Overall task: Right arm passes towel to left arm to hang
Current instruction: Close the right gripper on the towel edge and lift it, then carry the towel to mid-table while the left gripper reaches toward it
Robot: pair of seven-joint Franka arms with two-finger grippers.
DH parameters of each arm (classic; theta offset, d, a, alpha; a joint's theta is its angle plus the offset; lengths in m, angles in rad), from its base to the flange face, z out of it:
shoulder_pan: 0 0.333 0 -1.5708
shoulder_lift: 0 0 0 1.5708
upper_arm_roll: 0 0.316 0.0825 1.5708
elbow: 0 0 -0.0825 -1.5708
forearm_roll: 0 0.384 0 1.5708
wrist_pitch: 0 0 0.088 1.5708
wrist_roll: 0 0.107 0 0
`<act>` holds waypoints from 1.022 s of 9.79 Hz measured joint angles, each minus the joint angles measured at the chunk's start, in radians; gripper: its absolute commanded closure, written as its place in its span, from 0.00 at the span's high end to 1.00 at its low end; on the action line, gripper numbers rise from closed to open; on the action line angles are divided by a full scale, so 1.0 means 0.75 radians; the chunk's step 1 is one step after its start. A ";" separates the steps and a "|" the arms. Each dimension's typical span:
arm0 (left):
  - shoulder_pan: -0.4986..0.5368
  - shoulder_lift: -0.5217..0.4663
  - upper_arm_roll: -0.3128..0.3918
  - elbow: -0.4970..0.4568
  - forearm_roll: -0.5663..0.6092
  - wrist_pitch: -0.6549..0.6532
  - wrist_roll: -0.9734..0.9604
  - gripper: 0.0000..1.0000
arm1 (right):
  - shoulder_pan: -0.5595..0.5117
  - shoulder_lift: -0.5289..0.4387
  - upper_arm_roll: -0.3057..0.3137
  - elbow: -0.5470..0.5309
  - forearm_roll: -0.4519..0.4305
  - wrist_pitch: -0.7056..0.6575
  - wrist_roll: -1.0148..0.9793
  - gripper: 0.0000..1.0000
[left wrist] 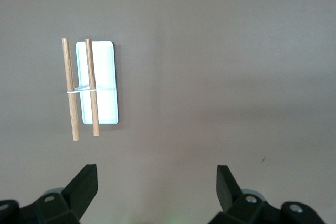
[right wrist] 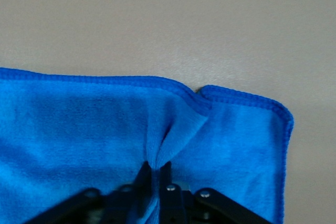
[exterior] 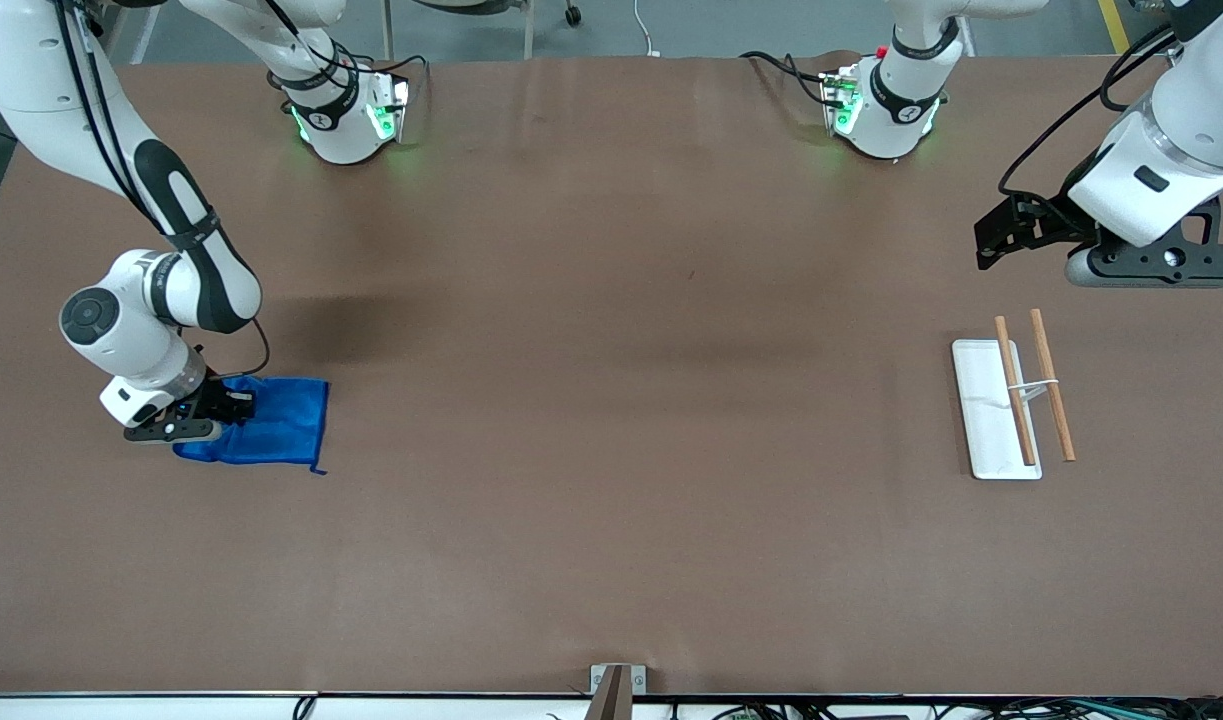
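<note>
The towel (exterior: 271, 425) lies flat on the brown surface (exterior: 611, 400) at the right arm's end of the table, fairly near the front camera, and the right hand (exterior: 233, 403) is down on it with its fingers pinched together on a fold of the blue cloth — the right wrist view shows the fabric gathered into a ridge that runs straight into the closed jaws, with the hemmed edge and one corner of the cloth lying free just past the pinch. The towel's longer side runs along the table's length, pointing toward the left arm's end, so the carry that follows looks like a lift and then a long traverse in that direction. The left hand (exterior: 1071, 250) hangs in the air, waiting, over the left arm's end of the table, its fingers spread wide with nothing between them; the wrist view shows both black fingertips well apart above bare surface. A small rack (exterior: 1011, 405) — a white base carrying two wooden rods (left wrist: 92, 87) side by side — stands on the surface near that waiting hand, somewhat closer to the front camera. The two hands are well apart, and the stretch of surface between them carries nothing in these views, so the pass should meet no obstacle; the likely trouble is only that the thin pinch of cloth slips, or that the towel hangs bunched when it is lifted.
</note>
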 measured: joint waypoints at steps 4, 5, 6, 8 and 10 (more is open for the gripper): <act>0.002 0.000 0.000 0.000 0.000 0.000 0.001 1.00 | -0.001 -0.080 0.023 0.198 0.001 -0.460 0.000 0.00; 0.004 0.000 0.001 0.001 -0.005 0.000 0.001 1.00 | 0.000 -0.133 0.046 0.269 0.003 -0.610 0.000 0.00; 0.007 0.001 0.002 0.009 -0.047 0.001 0.001 1.00 | 0.003 -0.179 0.080 0.328 0.019 -0.742 0.004 0.00; 0.014 0.002 0.005 0.036 -0.186 0.001 0.006 0.96 | 0.020 -0.240 0.157 0.420 0.066 -0.937 0.030 0.00; 0.015 0.003 0.006 0.042 -0.283 0.001 0.040 0.96 | 0.049 -0.270 0.223 0.472 0.266 -1.032 0.041 0.00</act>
